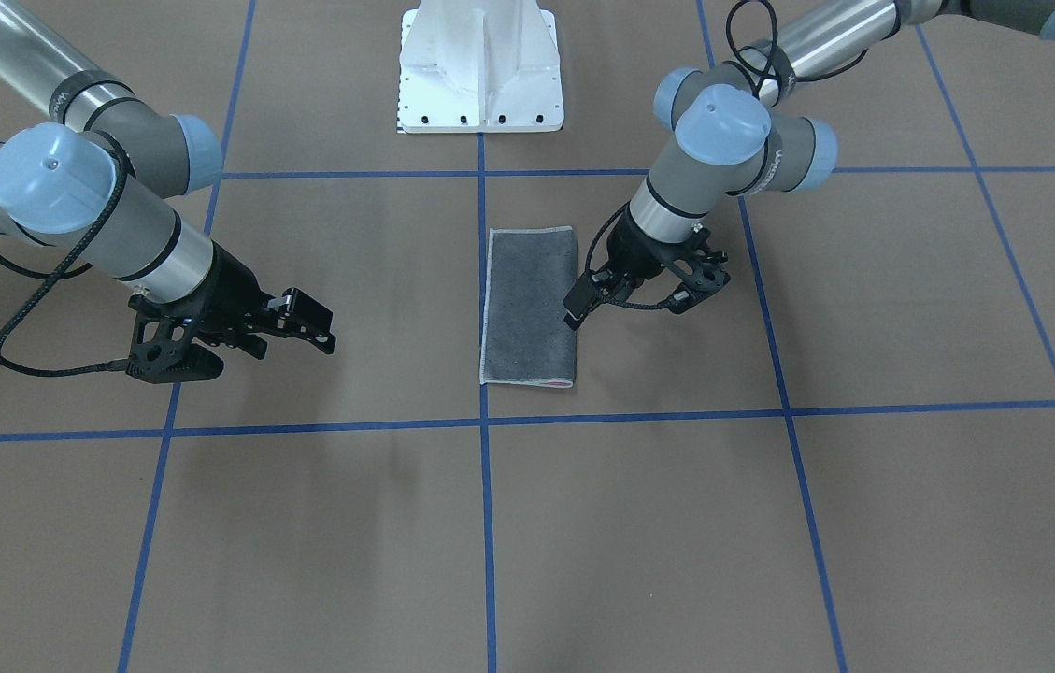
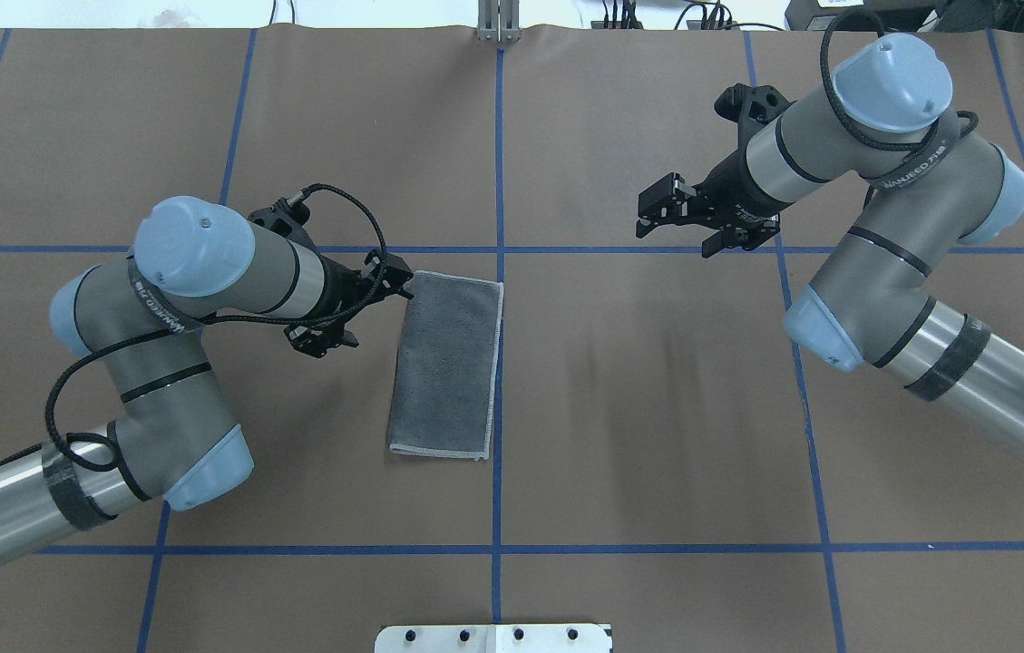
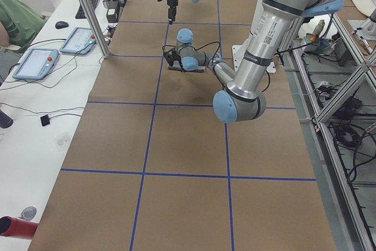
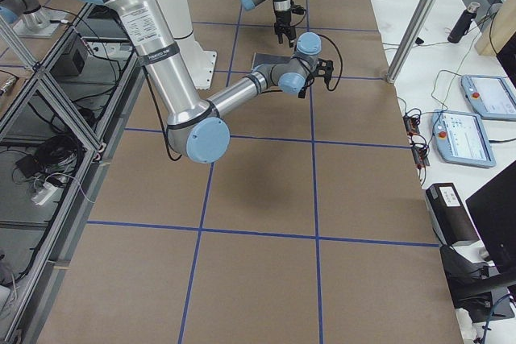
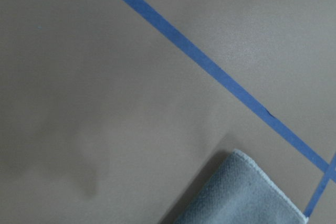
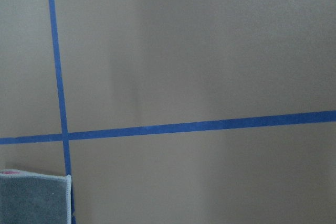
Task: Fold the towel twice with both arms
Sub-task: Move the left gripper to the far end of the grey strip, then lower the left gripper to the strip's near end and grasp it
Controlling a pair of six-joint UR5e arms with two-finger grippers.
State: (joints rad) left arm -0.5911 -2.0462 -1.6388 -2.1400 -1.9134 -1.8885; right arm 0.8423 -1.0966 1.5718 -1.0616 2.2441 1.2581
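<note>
Far left: the left arm (image 2: 158, 399), silver tube, grey joints, light blue caps, is bent in over the brown paper-covered table (image 2: 657, 435) with its blue tape grid. Its black two-finger left gripper (image 2: 359, 307) is spread open and holds nothing. One fingertip is just beside the far-left corner of the towel; whether it touches, cannot tell. The left wrist view fits this: only the towel's far end shows at the frame bottom, with no fingers on it. Next, the small terry cloth towel (image 2: 448, 363) lies flat on the table, grey face up with a light stitched edge. It is a narrow rectangle running near to far, just left of the centre tape line, with its long right edge along that line. A sliver of pink peeks out at the far end in the front-facing view, so it reads as doubled over. Right of the centre line, the black two-finger right gripper (image 2: 686, 227) is also open and empty, above the table and well apart from the towel. It sits on the right arm (image 2: 892, 299), same silver and grey build. Progress, as a judgement: the first fold is done and the halved towel lies neat. The second fold is not done, since the towel is long, not a small square. Left to do: grip the corners of one short end, likely one per gripper, carry them to the other end, release. The left gripper looks placed for that; the right one has to come across first.
</note>
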